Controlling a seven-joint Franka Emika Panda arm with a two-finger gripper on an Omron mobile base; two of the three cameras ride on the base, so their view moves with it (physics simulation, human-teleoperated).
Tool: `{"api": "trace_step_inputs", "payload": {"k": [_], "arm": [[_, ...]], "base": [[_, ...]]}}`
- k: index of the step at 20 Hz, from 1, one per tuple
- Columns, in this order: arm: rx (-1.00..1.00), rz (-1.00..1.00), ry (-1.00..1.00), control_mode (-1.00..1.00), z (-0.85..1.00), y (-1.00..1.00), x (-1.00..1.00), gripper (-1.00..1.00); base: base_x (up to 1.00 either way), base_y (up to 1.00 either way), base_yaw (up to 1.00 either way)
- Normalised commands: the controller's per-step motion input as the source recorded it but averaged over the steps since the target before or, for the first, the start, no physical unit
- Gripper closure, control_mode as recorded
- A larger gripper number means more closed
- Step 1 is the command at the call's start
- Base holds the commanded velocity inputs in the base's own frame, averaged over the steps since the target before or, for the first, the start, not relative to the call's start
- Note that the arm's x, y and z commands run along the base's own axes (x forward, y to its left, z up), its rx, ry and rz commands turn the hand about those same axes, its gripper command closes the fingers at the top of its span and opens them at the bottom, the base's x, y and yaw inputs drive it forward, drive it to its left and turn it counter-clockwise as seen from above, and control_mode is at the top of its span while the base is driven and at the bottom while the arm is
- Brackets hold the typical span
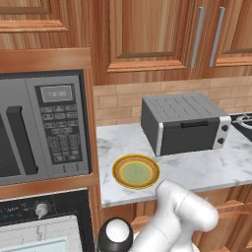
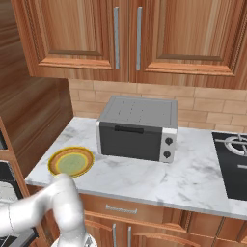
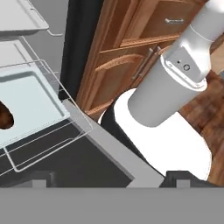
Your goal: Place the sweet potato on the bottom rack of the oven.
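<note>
Kitchen counter and open oven, seen from the base and from the hand.

Left base view: a marble counter (image 1: 206,170) carries a grey toaster oven (image 1: 184,123) with its door closed and two knobs on its right face. In front of it and to its left lies a yellow-rimmed plate (image 1: 136,172) with a pale green centre; nothing lies on it. Left of the counter a grey microwave (image 1: 44,125) with a keypad is built into the wooden column. Below the microwave sits the black front of the oven (image 1: 44,216), with a round silver knob (image 1: 41,210) and pale trays beneath. Wooden wall cabinets (image 1: 147,34) hang above a tan brick backsplash. The white arm rises at the lower right, its elbow overlapping the counter edge just below the plate.

Right base view: a black stovetop (image 2: 234,164) lies at the right end of the counter, well apart from the toaster oven; drawers (image 2: 120,210) with silver handles run below.

Hand view: a wire rack (image 3: 48,127), pulled out of the oven cavity, bears a pale tray (image 3: 30,103). The sweet potato (image 3: 5,115), dark brown and cut off by the left edge, rests on that tray. A second tray sits higher, at the upper left. The gripper's fingertips are visible at the bottom edge, far apart, so it is open.
</note>
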Motion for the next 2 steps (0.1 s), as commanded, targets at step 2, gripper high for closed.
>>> {"api": "trace_step_inputs", "payload": {"k": [2], "arm": [[0.22, -0.12, 0.18, -1.00, 0.00, -0.86, 0.33, -1.00]], "base": [[0.00, 0.00, 0.00]]}}
